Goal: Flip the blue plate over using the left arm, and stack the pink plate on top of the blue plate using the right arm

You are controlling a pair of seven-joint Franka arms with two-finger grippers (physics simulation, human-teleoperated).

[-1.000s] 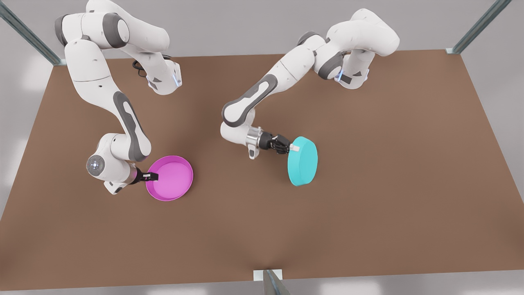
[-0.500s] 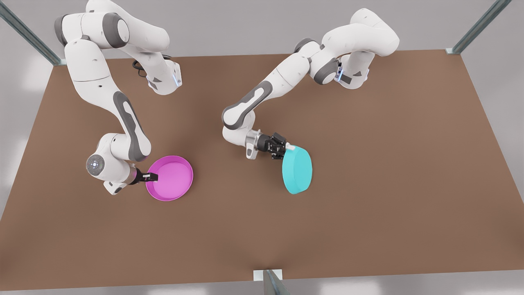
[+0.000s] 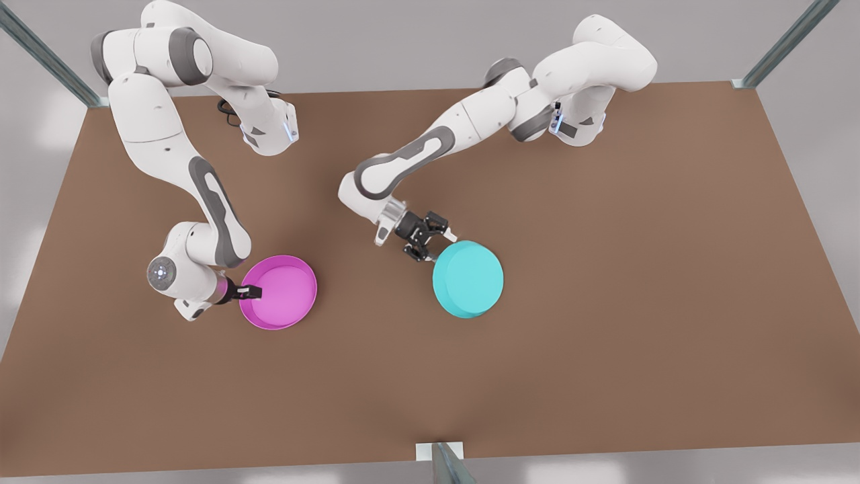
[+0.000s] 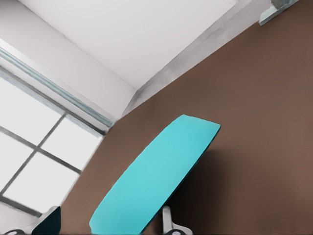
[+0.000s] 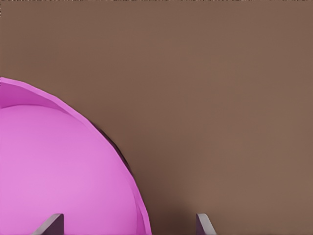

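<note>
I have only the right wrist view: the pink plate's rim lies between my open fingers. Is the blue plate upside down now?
Observer: Yes. The blue plate is base up but still tilted.
Operator: Where is the left gripper?
Observer: The left gripper is at the blue plate's rim, open.
Operator: How do both plates stand to each other?
Observer: Apart. The pink plate sits open side up toward the front view's left, with the right gripper at its rim.

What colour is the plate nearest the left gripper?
Cyan-turquoise; the round shallow plastic plate shows best in the front view.
</note>
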